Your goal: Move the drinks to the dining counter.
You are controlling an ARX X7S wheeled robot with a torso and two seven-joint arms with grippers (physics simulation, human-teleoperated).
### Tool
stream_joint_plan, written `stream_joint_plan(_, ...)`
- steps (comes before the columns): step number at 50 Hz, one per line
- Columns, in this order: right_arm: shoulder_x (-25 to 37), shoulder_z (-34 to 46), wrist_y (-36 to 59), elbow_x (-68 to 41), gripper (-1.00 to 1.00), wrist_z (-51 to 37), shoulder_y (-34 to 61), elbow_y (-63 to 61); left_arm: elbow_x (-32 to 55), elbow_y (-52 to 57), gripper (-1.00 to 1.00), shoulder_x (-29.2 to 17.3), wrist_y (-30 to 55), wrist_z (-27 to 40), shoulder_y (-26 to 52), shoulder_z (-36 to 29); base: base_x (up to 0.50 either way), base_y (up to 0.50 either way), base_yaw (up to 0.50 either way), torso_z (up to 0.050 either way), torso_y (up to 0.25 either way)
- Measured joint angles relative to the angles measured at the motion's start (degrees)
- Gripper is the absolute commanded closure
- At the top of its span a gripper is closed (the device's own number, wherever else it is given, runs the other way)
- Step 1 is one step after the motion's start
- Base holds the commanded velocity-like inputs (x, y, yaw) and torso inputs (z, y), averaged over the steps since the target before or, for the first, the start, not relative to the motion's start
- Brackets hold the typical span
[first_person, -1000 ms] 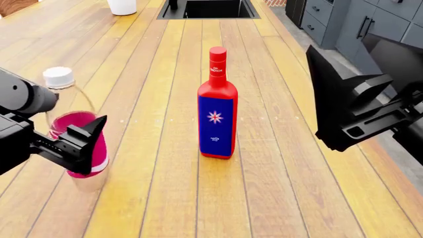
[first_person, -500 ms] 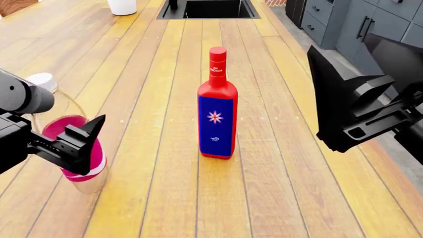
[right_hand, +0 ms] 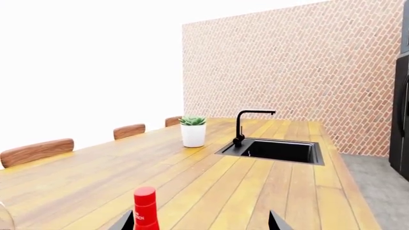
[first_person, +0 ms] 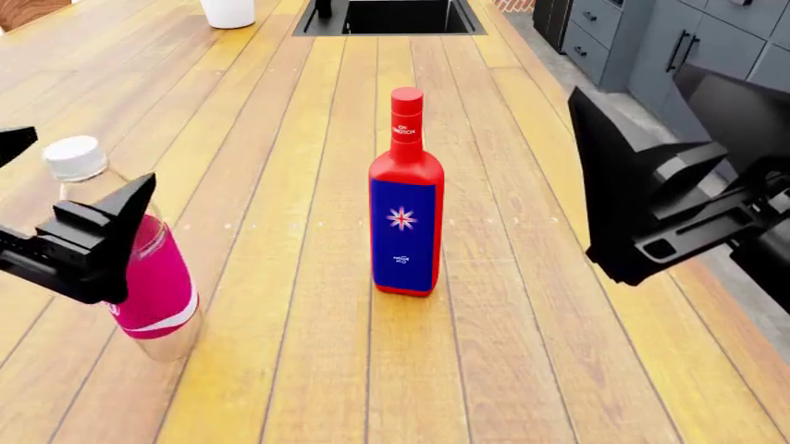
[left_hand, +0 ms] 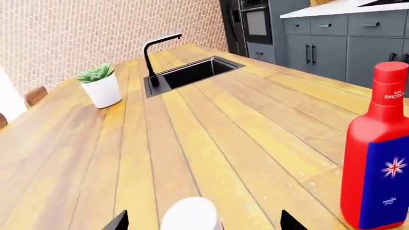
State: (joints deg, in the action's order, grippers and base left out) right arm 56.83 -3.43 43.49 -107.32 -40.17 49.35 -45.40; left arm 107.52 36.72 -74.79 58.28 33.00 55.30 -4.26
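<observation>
Both drinks stand on the dining counter (first_person: 519, 351) of honey-yellow planks. The clear bottle (first_person: 151, 287) has a white cap, a magenta label and pink liquid, and is at the near left. My left gripper (first_person: 80, 159) is open at its neck, with one finger on each side and gaps to both. The left wrist view shows the white cap (left_hand: 190, 215) between the spread tips of the left gripper (left_hand: 203, 221). The red square bottle (first_person: 405, 222) with the blue star label stands upright mid-counter. My right gripper (first_person: 642, 213) hangs open to its right, holding nothing. Its cap (right_hand: 145, 206) shows beside one fingertip.
A black sink (first_person: 395, 17) with a black faucet (left_hand: 153, 57) is set into the far end of the counter. A plant in a white pot (left_hand: 100, 86) stands beside it. Grey cabinets (first_person: 691, 46) lie beyond the counter's right edge. Wooden chairs (right_hand: 35, 148) line the left side.
My left gripper has let go of the clear bottle's body, opened wide and risen to its neck. The bottle, which had tipped left, still leans that way. The red bottle and right arm stayed put.
</observation>
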Motion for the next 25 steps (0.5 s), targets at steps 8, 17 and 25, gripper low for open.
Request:
stream_joint_plan(8,-0.1,0.5,0.1,-0.1,-1.00,-0.2,0.9,0.3,2.3,0.4,-1.00,1.1,-0.9,-1.8,-8.5,13.7,0.00,0.00,0.00,0.000,0.000)
stream_joint_plan(17,0.0,0.9,-0.3,-0.6,-1.00,-1.4,3.3,0.8,3.9,0.6,-1.00,3.2,-0.4,-1.3,-14.2,27.4,0.00,0.00,0.00,0.000,0.000)
stream_joint_plan(25,0.7,1.2,-1.0,-1.0,-1.00,-4.0,6.9,2.2,5.6,-0.9,-1.00,3.3,-1.6,1.6,-15.6,35.4,0.00,0.00,0.00,0.000,0.000)
